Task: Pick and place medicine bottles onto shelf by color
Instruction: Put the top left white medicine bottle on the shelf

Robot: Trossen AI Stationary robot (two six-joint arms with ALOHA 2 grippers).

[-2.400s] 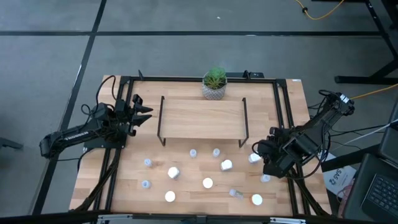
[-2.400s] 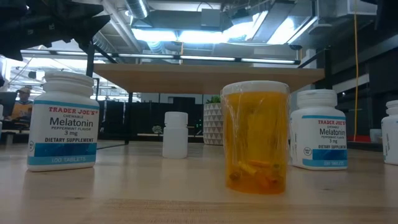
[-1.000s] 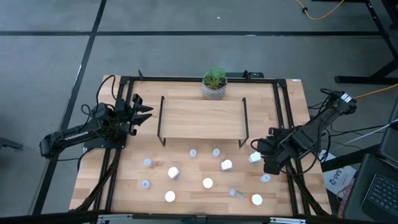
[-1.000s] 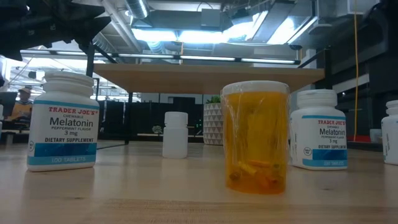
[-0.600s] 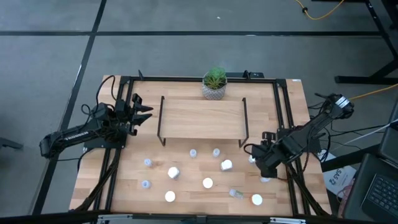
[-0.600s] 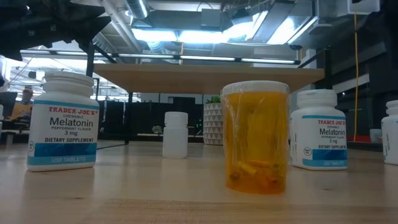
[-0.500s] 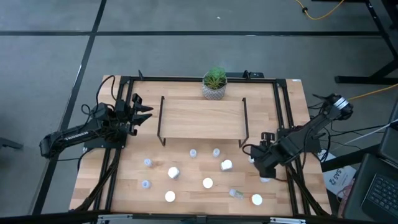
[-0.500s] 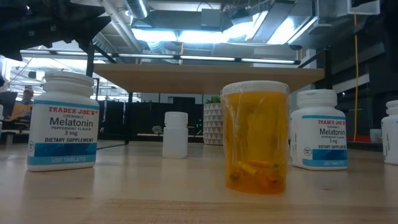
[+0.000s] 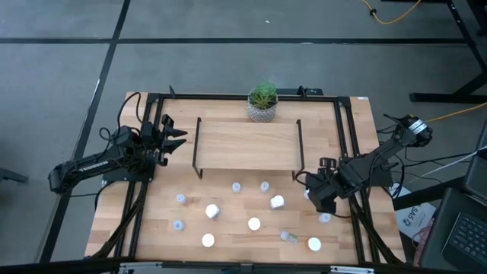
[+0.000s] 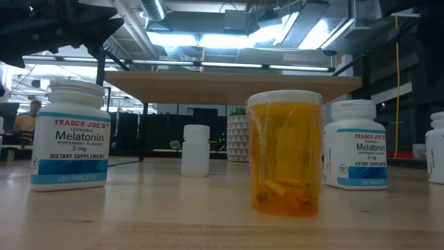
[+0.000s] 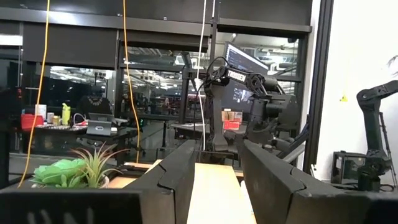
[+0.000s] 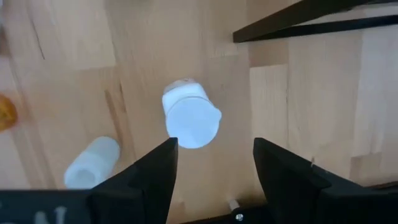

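Note:
Several medicine bottles stand scattered on the near half of the table, among them white-capped ones (image 9: 277,202) and small pale ones (image 9: 237,186). The low view shows an orange bottle (image 10: 286,153) and white labelled ones (image 10: 69,135). The shelf (image 9: 247,144) stands at the table's far middle, nothing on its top. My right gripper (image 9: 313,190) hangs open, pointing down, by the shelf's right near leg. Under it stands an upright white bottle (image 12: 189,118), just ahead of the fingertips (image 12: 163,168) and untouched. My left gripper (image 9: 173,135) waits open, left of the shelf.
A potted green plant (image 9: 262,103) stands behind the shelf. The shelf's black side frame (image 12: 311,18) runs close by my right gripper. A small pale bottle (image 12: 93,163) stands upright beside the white one. Black rails run along the table's left and right edges (image 9: 350,137).
My right gripper has moved down, rolling its wrist. It now hangs over the white bottle near the shelf's right leg, hiding it in the high view. No bottle has moved.

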